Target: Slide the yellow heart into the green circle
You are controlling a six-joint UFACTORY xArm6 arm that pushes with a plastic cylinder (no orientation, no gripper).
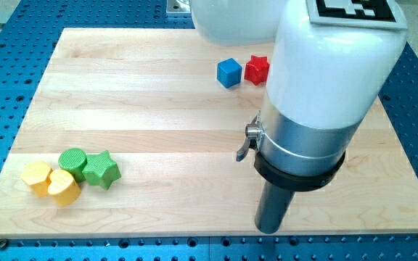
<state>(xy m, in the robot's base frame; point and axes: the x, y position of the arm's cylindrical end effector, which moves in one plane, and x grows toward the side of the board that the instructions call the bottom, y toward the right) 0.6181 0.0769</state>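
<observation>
Our tip (pixel 268 230) sits low on the board (pixel 158 94), toward the view's bottom right, touching no block. No claw on this rig, only a bare rod, so nothing to release or clench.

Task cluster at the view's lower left, far from our tip, at about 9 o'clock from it. Two yellow blocks there: one at far left (pixel 36 175), one just right of it and lower (pixel 64 187). Shapes too rounded to say for certain; we judge the lower one to be the heart. It touches the green circle (pixel 72 160), which lies at 1 o'clock from it. Green star (pixel 101 169) against the circle's right side.

Heart and circle look already joined. Any further push would run from 7 toward 1 o'clock.

Blue cube (pixel 228 72) and red star (pixel 257 69) at the top, close together.
</observation>
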